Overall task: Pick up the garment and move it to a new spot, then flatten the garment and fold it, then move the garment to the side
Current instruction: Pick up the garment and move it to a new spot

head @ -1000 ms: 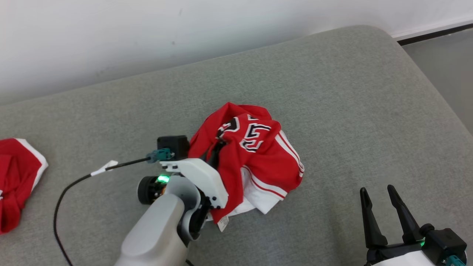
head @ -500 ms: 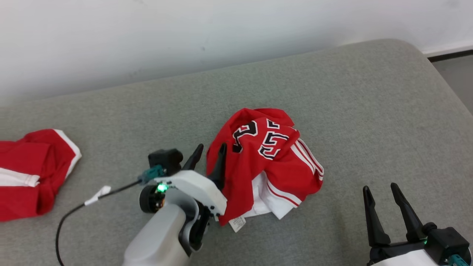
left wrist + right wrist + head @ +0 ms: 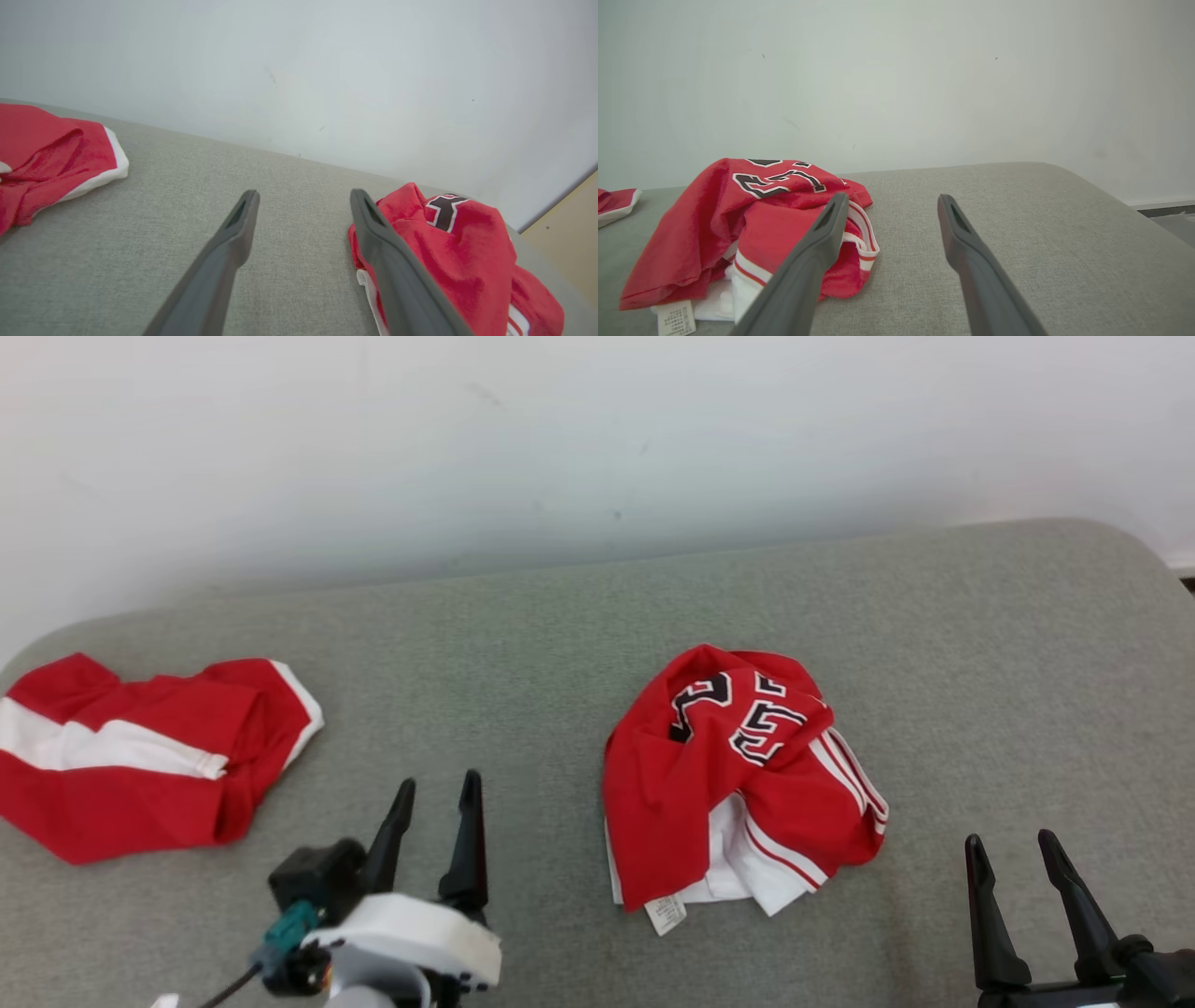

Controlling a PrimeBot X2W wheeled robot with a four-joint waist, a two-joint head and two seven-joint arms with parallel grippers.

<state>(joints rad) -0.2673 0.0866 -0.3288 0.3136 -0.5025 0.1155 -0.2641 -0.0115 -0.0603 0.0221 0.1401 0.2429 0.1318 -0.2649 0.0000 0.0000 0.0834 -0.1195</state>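
I have the left gripper (image 3: 439,781) low in the lower left of the head view. Its wrist is at the bottom edge and its two dark fingers point up the frame, spread apart with nothing between them. In its wrist view I see bare grey cushion (image 3: 523,644) through the gap. The right gripper (image 3: 1011,838) sits in the lower right corner, fingers also pointing up the frame, parted and empty.

The garment (image 3: 738,775) lies on the cushion, right of centre in the head view, between the two grippers and touching neither. It is a crumpled heap, so I can barely call a long axis; it looks slightly longer from top to bottom of the frame. The black-and-white number print (image 3: 738,714) faces up at the heap's upper end. The white tag (image 3: 665,915) hangs out at the lower left edge, and the white striped sleeve end turns toward the lower right.

A second red and white garment (image 3: 140,775) lies at the left edge of the frame, well apart from the first. A pale wall (image 3: 560,448) runs along the top.
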